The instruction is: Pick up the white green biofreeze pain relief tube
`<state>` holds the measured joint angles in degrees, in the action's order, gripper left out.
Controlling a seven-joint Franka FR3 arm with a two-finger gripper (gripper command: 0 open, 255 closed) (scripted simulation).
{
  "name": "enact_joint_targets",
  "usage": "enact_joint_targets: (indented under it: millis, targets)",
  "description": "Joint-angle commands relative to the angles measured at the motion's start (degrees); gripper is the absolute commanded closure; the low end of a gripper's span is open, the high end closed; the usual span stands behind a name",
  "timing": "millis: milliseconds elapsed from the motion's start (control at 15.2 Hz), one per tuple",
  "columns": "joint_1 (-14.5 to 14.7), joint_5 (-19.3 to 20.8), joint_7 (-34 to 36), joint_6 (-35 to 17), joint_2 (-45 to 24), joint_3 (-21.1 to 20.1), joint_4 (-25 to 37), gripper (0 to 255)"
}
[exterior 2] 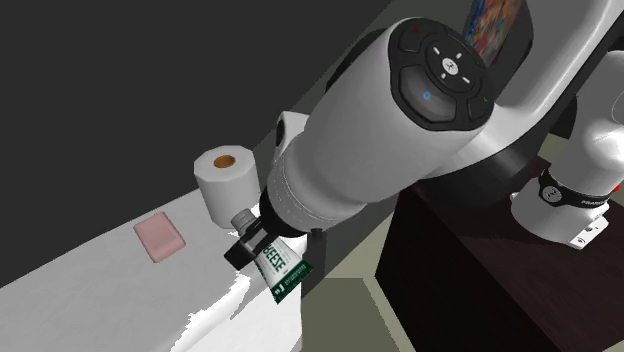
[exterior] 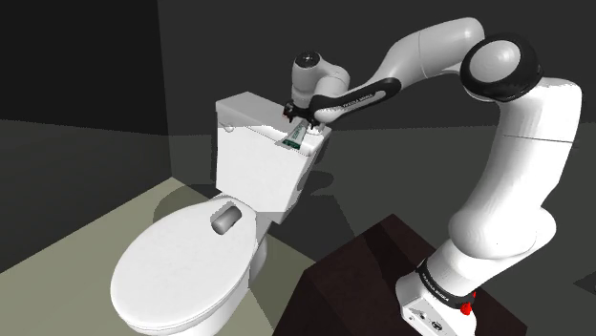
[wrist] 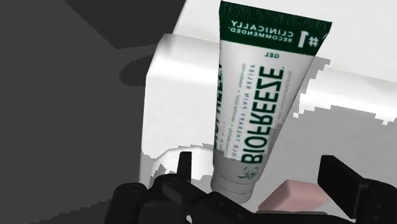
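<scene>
We have the black 2-finger gripper (wrist: pixel 259 164) spread wide around the white-and-green plastic tube (wrist: pixel 261 95) lying on the white toilet tank (wrist: pixel 188 83); closing and lifting remain.

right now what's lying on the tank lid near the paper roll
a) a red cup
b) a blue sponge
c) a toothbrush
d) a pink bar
d: a pink bar lies flat on the tank lid, a little apart from the upright paper roll.
</scene>
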<state>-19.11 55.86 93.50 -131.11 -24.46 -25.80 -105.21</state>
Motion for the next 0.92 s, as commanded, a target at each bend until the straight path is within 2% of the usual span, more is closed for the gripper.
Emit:
enact_joint_targets:
  millis: [0, 330, 462, 528, 858]
  targets:
    - [0.4, 1.1, 1.2, -0.2, -1.3, 0.6, 0.7, 0]
    - [1.3, 3.9, 4.2, -1.9, -4.0, 1.8, 0.5, 0]
    - [1.3, 3.9, 4.2, -1.9, -4.0, 1.8, 0.5, 0]
    - [1.2, 3.9, 4.2, -1.9, -3.8, 1.8, 0.3, 255]
    - [1.2, 3.9, 4.2, -2.0, -3.8, 1.8, 0.3, 255]
